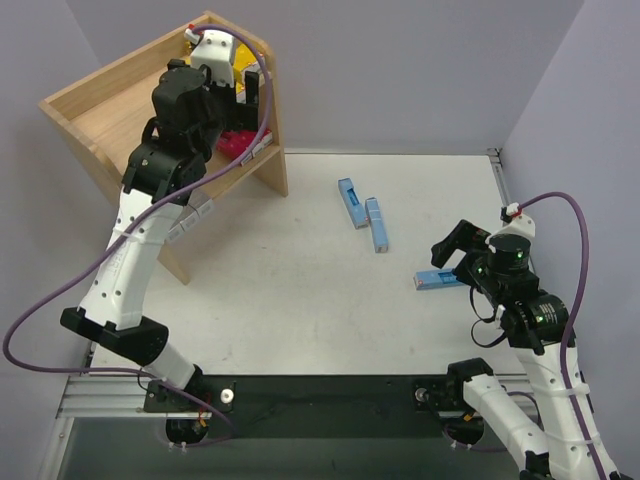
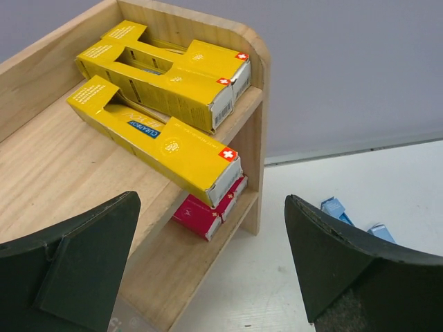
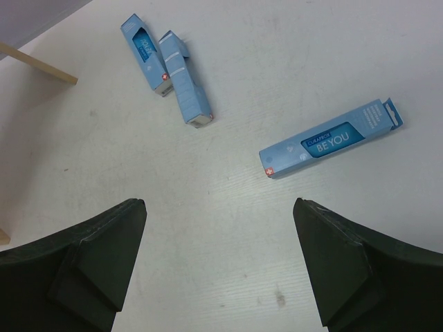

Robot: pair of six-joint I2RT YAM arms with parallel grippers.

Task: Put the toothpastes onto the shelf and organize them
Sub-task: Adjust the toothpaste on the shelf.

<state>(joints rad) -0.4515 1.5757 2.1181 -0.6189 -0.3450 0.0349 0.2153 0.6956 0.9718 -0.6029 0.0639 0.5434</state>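
Yellow toothpastes (image 2: 166, 149) x3 on top tier of wooden shelf (image 2: 41, 166): two side by side, touching; third nearer the cam, lying at an angle. Magenta-red cartons (image 2: 208, 211) on lower tier, mostly hidden under top board. Light blue cartons x3 on table (image 3: 242, 228), apart from shelf: pair (image 3: 185, 86) touching, lone blue carton (image 3: 332, 138) nearer right arm. Left claw (image 2: 210, 207) over shelf, jaws wide apart, nothing held. Right claw (image 3: 218, 207) above table nr lone blue carton, jaws wide, empty.

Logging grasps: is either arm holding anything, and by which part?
Nothing is held. The left fingers stand open by the shelf; the right fingers stand open above the table, clear of the blue cartons.
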